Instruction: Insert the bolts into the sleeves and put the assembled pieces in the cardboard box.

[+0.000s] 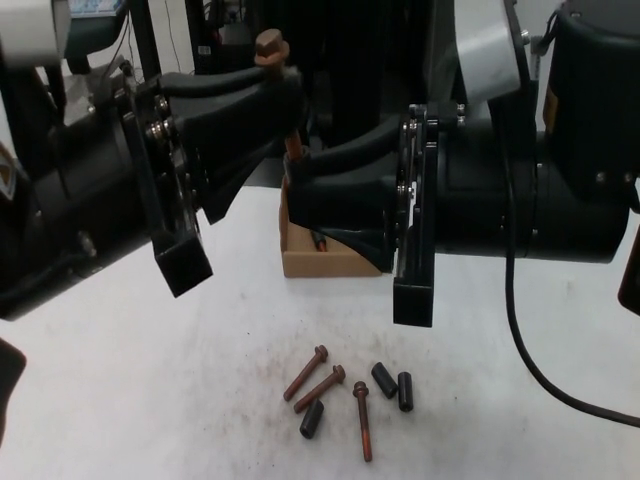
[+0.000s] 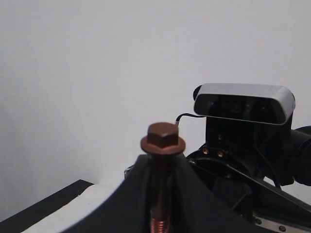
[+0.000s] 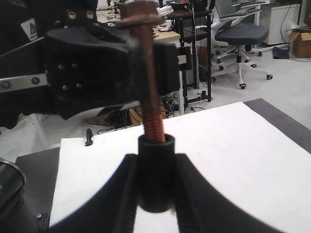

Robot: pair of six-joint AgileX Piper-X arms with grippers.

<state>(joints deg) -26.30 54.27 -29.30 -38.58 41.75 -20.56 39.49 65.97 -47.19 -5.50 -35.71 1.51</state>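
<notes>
My left gripper (image 1: pixel 283 88) is shut on a copper-coloured bolt (image 1: pixel 271 46), held upright high above the bench with its hex head (image 2: pixel 163 141) on top between the fingers (image 2: pixel 138 194). My right gripper (image 1: pixel 297 172) sits just beneath it, shut on a black sleeve (image 3: pixel 156 171). The bolt's threaded end (image 3: pixel 154 127) reaches into the sleeve's top opening. Both grippers hang above the cardboard box (image 1: pixel 330 264), which stands on the white bench behind the loose parts.
Three loose bolts (image 1: pixel 305 372) (image 1: pixel 320 388) (image 1: pixel 363 420) and three black sleeves (image 1: pixel 312 418) (image 1: pixel 384 379) (image 1: pixel 405 391) lie on the bench near its front. A dark piece (image 1: pixel 320 241) lies inside the box. A black cable (image 1: pixel 520 330) trails down at the right.
</notes>
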